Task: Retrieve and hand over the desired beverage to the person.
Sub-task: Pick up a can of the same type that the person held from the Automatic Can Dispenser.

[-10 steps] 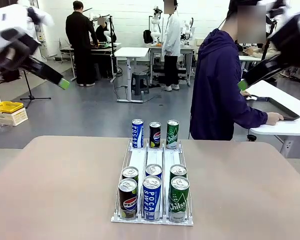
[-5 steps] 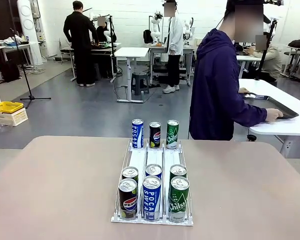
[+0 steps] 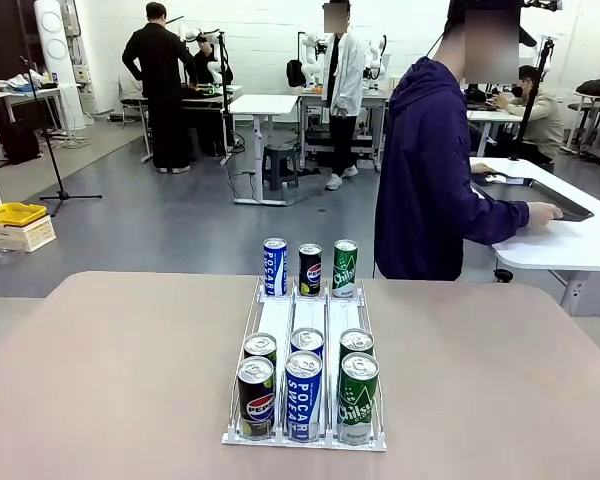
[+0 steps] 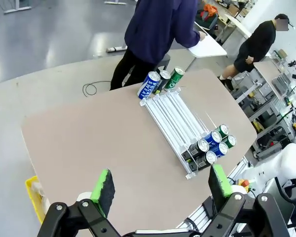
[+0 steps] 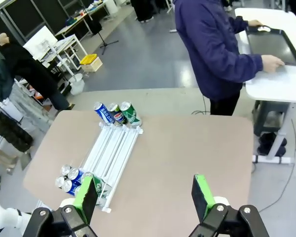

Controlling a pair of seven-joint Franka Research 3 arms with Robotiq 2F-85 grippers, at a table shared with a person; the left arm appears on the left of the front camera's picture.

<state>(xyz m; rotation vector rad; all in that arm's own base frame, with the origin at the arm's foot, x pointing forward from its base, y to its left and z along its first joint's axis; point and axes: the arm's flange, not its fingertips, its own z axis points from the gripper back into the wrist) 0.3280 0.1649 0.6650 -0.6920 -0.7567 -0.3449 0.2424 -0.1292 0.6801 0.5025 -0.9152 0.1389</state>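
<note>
A white three-lane rack (image 3: pixel 277 318) is sitting at the middle of the tan desk (image 3: pixel 110 380), and nothing is standing between it and either arm. Six cans are crowding its near end in two rows of three: a black Pepsi (image 3: pixel 256 397), a blue Pocari (image 3: pixel 303 395) and a green Chilsung (image 3: pixel 358 397) in front, with one more can behind each. Three more cans (image 3: pixel 310 268), blue, black and green, are standing upright at the far end, nearest the person (image 3: pixel 430 180). The person, in a dark navy-purple hooded jacket, is standing just past the desk's far right corner and is turning away towards a white side table (image 3: pixel 580 250), both hands holding a dark tray (image 3: pixel 565 205). The left fingers (image 4: pixel 102 190) are hanging wide open and empty high above the desk, well apart from the rack, which is lying ahead of them and slanting away towards the person. The right fingers (image 5: pixel 202 195) are likewise spread open, gripping nothing, high over the desk's near edge, with the cans well off to their left in that view. The desk top is plain and matte with rounded corners. Behind it a grey polished floor is stretching back to white work tables, where a person in black (image 3: pixel 160 80) and a person in a white top (image 3: pixel 342 80) are standing, and a yellow crate (image 3: pixel 13 213) is sitting on the floor at far left.
</note>
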